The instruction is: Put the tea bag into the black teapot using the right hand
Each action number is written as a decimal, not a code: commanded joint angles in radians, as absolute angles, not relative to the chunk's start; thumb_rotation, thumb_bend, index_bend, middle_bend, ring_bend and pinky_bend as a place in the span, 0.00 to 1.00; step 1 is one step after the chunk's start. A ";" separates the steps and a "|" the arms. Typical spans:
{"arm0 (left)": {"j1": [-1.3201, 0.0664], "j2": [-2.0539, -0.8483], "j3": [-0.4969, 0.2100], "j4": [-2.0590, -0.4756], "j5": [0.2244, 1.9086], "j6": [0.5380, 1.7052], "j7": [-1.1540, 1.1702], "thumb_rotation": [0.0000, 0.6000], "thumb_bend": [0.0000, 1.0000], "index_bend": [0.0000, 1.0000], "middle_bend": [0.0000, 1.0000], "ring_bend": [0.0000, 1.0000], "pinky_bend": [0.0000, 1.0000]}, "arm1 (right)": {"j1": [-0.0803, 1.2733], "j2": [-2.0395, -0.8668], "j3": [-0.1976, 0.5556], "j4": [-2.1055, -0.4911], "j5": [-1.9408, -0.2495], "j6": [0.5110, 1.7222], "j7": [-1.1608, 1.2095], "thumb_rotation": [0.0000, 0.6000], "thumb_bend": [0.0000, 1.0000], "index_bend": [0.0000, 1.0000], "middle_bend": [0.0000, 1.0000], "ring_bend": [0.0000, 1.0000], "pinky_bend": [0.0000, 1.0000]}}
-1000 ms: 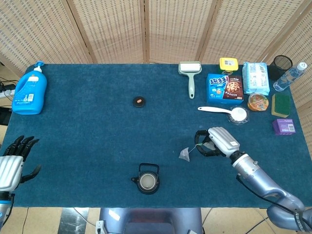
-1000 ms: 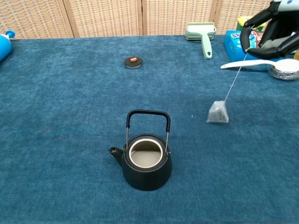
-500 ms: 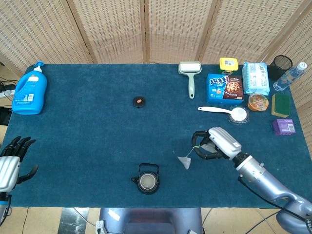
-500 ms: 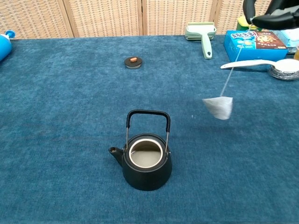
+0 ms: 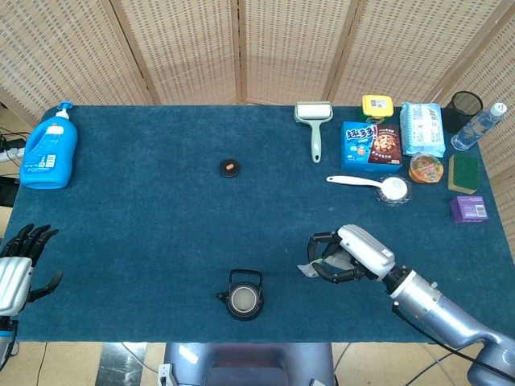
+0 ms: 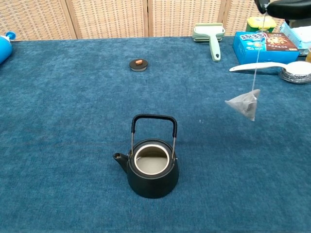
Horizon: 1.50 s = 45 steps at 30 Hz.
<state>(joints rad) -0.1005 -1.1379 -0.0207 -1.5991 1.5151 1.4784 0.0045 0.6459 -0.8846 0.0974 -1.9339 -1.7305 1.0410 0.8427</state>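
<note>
done: tea bag (image 6: 244, 105) picked up, hung by its string from right hand (image 5: 348, 255), clear of table | pot (image 6: 151, 167) lidless, well left of bag | left: carry over, lower in | left hand (image 5: 18, 272) idle, fingers apart, nothing held

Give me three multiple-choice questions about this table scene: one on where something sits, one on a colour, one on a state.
1. Where is the small round lid with the orange knob?
A. on the teapot
B. on the cloth, apart from the teapot
C. in the left hand

2. What colour is the detergent bottle?
A. blue
B. red
C. white

3. How is the pyramid tea bag?
A. inside the black teapot
B. flat on the cloth
C. hanging by its string from the right hand

Answers: 1 B, the teapot's mouth is open; 2 A, blue body; 3 C, the string runs straight up.
</note>
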 commanded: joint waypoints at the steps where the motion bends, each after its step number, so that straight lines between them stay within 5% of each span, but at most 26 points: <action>1: -0.098 -1.136 -0.021 -1.598 1.516 1.481 0.001 1.00 0.35 0.14 0.12 0.00 0.14 | 0.660 -0.876 0.084 -1.962 -1.791 1.071 0.895 1.00 0.55 0.61 1.00 1.00 1.00; 22: -0.092 -1.132 -0.018 -1.571 1.531 1.491 -0.036 1.00 0.35 0.14 0.12 0.00 0.14 | 0.741 -0.850 0.057 -2.101 -1.831 1.027 0.903 1.00 0.53 0.62 1.00 1.00 1.00; 45: -0.087 -1.139 -0.014 -1.514 1.526 1.484 -0.085 1.00 0.35 0.14 0.12 0.00 0.14 | 0.814 -1.005 0.047 -2.085 -1.702 0.892 0.803 1.00 0.53 0.62 1.00 1.00 1.00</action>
<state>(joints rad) -0.0871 -1.1382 -0.0140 -1.5144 1.5262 1.4841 -0.0843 0.8114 -0.9998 0.0458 -2.0892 -1.7070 0.8953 0.8061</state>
